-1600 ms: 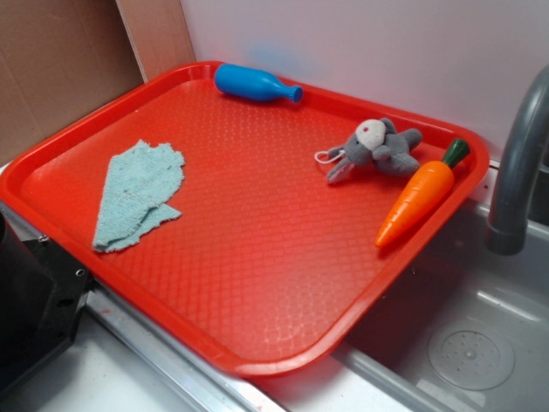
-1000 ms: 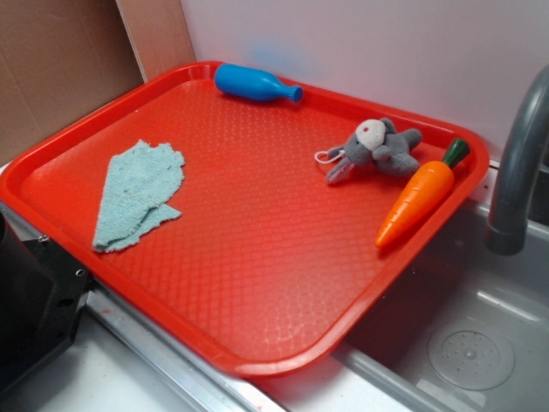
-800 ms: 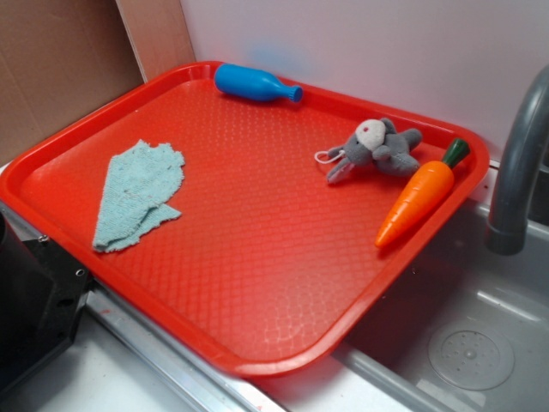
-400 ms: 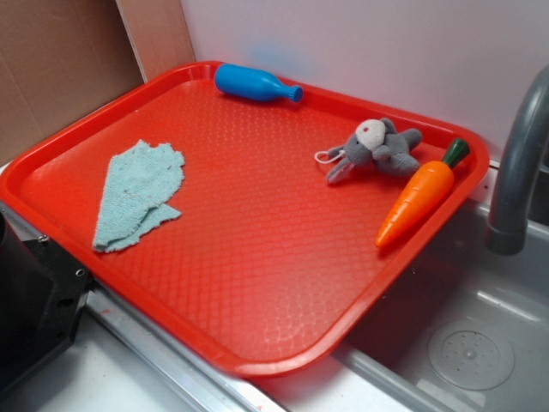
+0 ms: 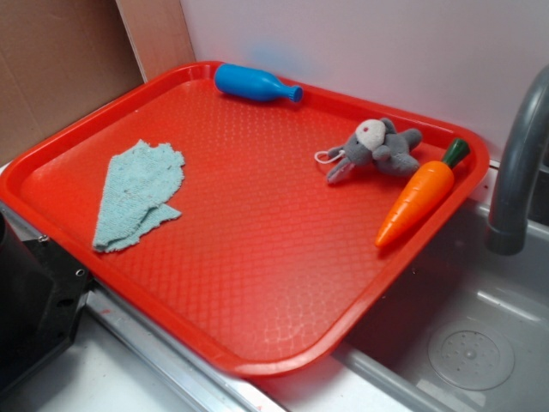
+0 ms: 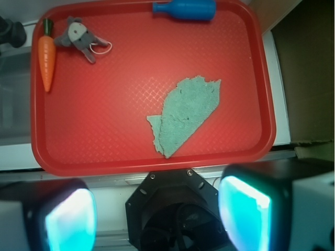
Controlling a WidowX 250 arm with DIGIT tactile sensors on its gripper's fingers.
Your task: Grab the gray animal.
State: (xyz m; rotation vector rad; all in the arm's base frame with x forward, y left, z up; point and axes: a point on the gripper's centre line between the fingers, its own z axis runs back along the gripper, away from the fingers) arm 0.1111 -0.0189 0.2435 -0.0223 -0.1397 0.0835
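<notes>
Pale wall (image 5: 369, 43) behind; cardboard (image 5: 60, 69) at left. Grey sink (image 5: 463, 343) and faucet (image 5: 519, 163) at right.

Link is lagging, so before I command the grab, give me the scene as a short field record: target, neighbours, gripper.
target: gray animal, lying on the red tray near its far corner
nearest neighbour: toy carrot, close beside it; contact cannot be told
other items: blue bottle on its side at the tray's back edge; teal rag lying apart
gripper: gripper open, holding nothing, off the tray's near edge
grab status: not yet started
</notes>
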